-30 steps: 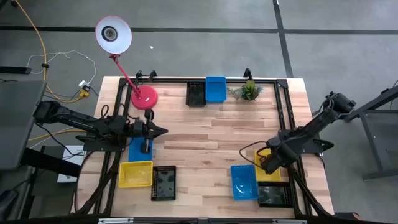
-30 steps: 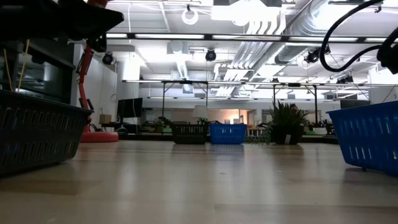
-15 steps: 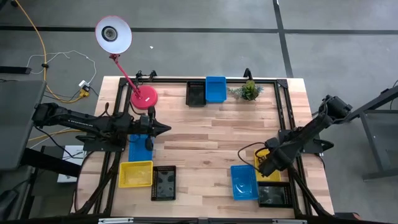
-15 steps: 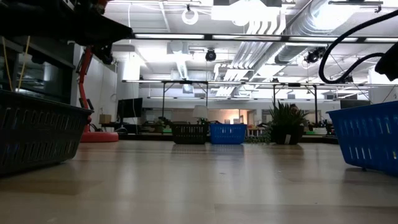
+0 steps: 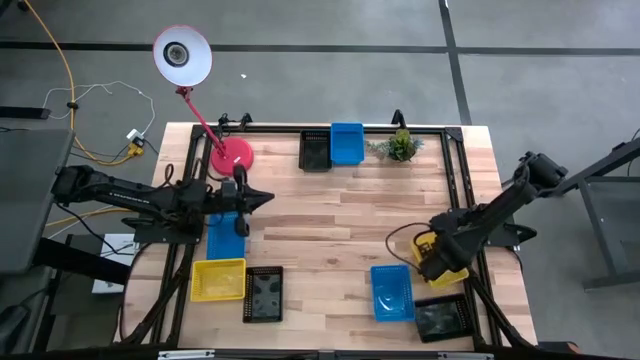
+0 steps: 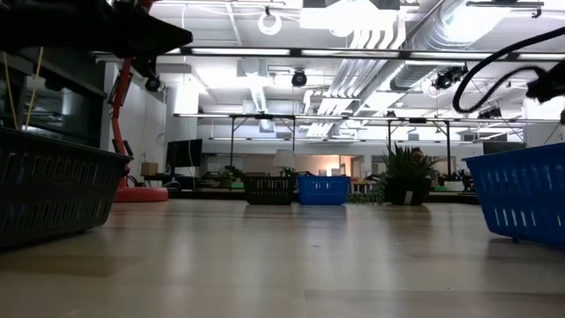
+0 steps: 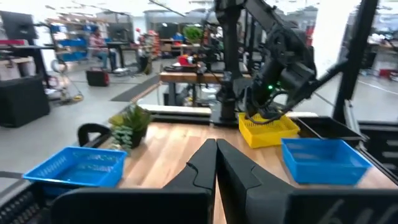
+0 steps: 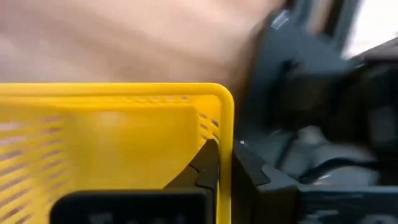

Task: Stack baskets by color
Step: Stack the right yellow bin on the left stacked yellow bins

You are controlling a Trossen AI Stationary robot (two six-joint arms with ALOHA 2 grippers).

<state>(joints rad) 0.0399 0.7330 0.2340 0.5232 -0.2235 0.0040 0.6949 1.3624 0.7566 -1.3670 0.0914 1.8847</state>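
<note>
The right gripper [image 5: 432,262] is closed on the wall of a yellow basket [image 8: 112,137] at the right side of the table [image 5: 340,225], beside a blue basket [image 5: 392,291] and a black basket [image 5: 441,318]. I think this is the pick-up step for yellow. The other yellow basket [image 5: 219,279] sits well apart at the front left, so the next move needs a lift and a carry across. The left gripper [image 7: 216,163], closed and empty, hovers over another blue basket [image 5: 228,236].
</note>
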